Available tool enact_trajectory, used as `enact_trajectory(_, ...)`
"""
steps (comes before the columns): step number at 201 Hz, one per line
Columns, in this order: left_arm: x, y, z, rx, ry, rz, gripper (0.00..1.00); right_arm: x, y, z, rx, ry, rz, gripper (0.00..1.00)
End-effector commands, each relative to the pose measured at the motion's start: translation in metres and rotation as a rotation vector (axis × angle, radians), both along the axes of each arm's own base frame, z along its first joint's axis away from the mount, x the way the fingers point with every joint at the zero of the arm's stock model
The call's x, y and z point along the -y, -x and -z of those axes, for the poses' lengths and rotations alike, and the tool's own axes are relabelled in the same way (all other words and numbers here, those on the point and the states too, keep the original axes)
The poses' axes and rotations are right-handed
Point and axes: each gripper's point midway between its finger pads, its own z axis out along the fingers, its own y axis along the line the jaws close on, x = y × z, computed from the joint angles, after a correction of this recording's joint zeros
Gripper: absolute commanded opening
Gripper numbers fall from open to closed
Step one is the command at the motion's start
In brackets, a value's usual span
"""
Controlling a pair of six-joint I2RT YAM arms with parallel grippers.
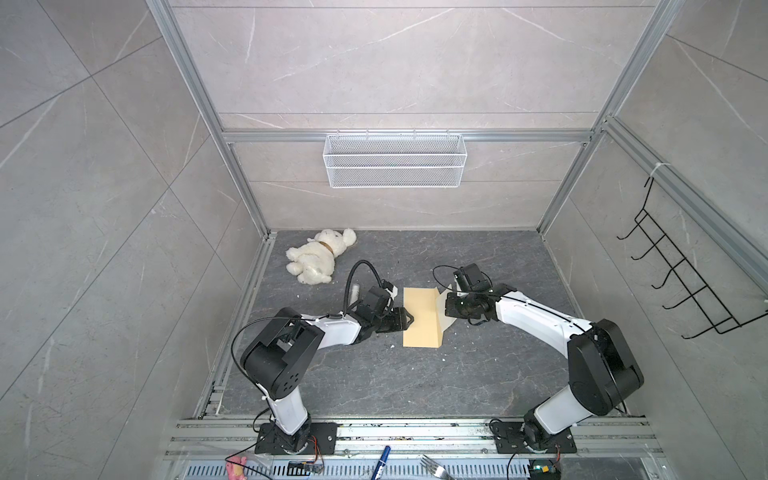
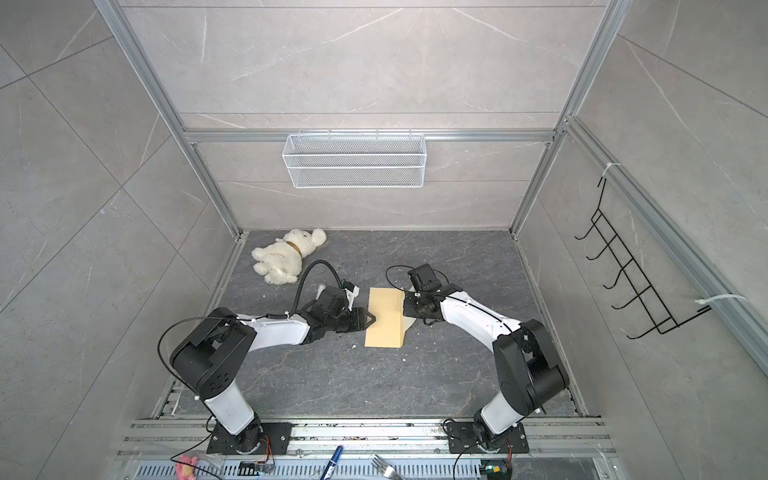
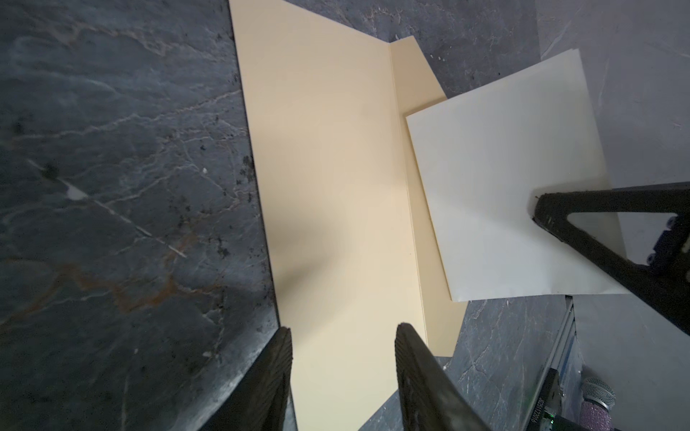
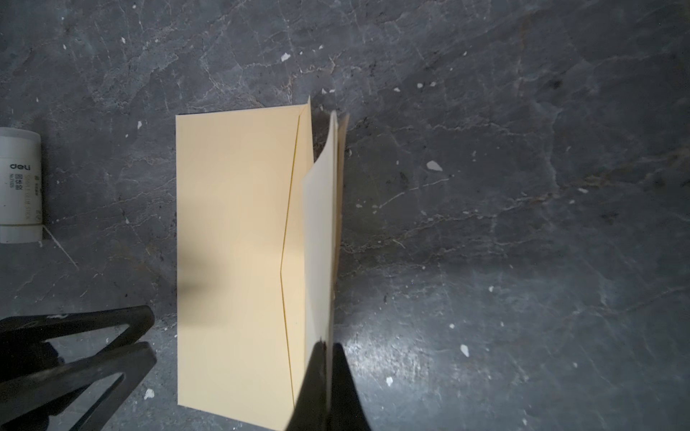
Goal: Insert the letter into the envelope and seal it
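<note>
- The counter (image 1: 415,382), a dark grey veined slab flecked with pale crumbs, carries everything.
- A white wire basket (image 1: 395,162) hangs on the back wall, and a black hook rack (image 1: 685,270) on the side wall by the right arm.
- A white plush bear (image 1: 318,259) lies on its side near the back left corner of the counter, well apart from the paper.
- The envelope (image 1: 419,318), plain yellow-tan, lies flat in the middle of the counter between the two arms in both top views. Its flap is open and folded up along the long edge nearest the right arm.
- The letter (image 3: 504,186) shows only a plain cream face. It is held off the counter, tilted, just beside the raised flap, with its whole near edge overlapping the flap in the left wrist view. Whether its edge has entered the envelope's mouth cannot be told.
- The right claw (image 4: 331,345) is pressed together, pinching the letter at its edge.
- The left claw (image 3: 345,328) is spread, with nothing between its fingers, and it sits over the envelope's long edge opposite the flap.
- A white glue stick (image 4: 18,186) lies on the counter beyond the left claw.
- A blue marker (image 1: 382,459) and a fork (image 1: 434,466) lie on the front rail, off the counter.
</note>
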Motion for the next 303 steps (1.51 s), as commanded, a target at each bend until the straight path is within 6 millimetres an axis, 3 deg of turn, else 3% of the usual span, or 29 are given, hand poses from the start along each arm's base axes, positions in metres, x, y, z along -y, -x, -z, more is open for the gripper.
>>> enact_trajectory(1,0.01,-0.013,-0.01,0.063,0.01,0.012,0.45,0.0,-0.005,0.0,0.0,0.032,-0.005,0.0)
enact_trajectory(101,0.006,-0.017,0.014,0.035,-0.055,-0.001,0.33,0.0,-0.006,0.017,-0.028,0.05,-0.008,0.0)
enact_trajectory(162,0.004,-0.018,0.026,0.024,-0.083,-0.005,0.32,0.0,-0.004,0.025,-0.033,0.053,-0.013,0.0)
enact_trajectory(303,0.002,-0.017,0.035,0.012,-0.096,-0.002,0.31,-0.006,-0.004,0.044,-0.006,0.018,-0.047,0.0)
